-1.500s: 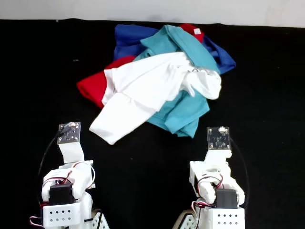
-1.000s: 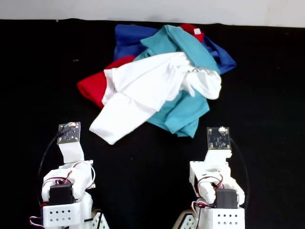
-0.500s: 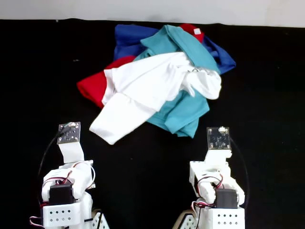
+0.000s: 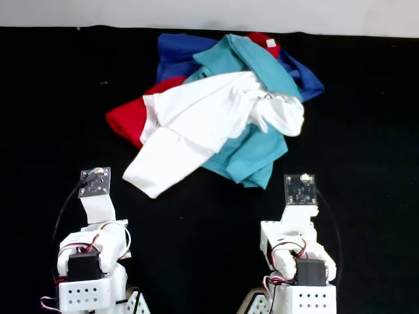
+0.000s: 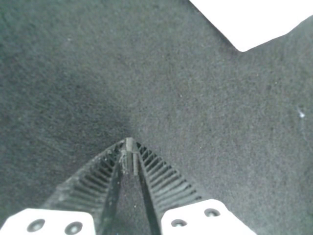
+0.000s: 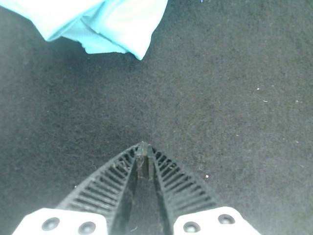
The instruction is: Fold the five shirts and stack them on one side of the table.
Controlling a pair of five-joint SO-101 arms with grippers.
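A heap of crumpled shirts lies at the far middle of the black table. A white shirt (image 4: 196, 127) is on top, over a teal shirt (image 4: 252, 147), a red shirt (image 4: 127, 118) and a blue shirt (image 4: 177, 55). My left gripper (image 5: 129, 145) is shut over bare cloth near the front left; a corner of the white shirt (image 5: 249, 19) shows ahead of it. My right gripper (image 6: 142, 148) is shut and holds nothing near the front right, with the teal shirt's hem (image 6: 112, 24) just beyond it. Both arms (image 4: 95, 196) (image 4: 300, 196) sit short of the heap.
The table (image 4: 366, 163) is covered in black cloth, with bare stretches to the left and right of the heap and between the arm bases. A pale wall strip (image 4: 209, 13) runs along the far edge.
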